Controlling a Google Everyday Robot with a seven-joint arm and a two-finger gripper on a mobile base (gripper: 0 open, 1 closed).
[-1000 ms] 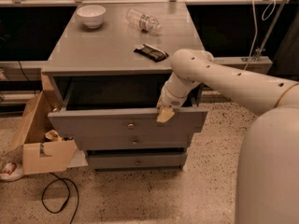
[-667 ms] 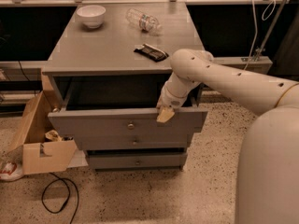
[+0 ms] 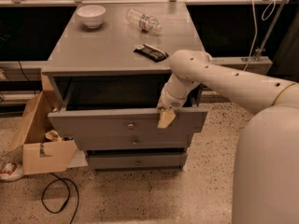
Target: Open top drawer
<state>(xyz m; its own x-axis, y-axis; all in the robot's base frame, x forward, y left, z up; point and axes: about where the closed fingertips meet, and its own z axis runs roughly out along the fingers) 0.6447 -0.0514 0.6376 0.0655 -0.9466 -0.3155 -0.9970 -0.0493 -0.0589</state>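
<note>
Lower left of the frame, an open cardboard box sits on the speckled floor, a black cable looped just below it; up top, a white bowl stands on the grey cabinet; right of it, a clear bottle lies on its side, a dark packet nearer the front edge; centre frame, the top drawer is pulled out, its dark box exposed, silver knob mid-front; the gripper hangs over that front's upper edge, right of the knob; its grip I cannot tell; the pale arm runs off right.
</note>
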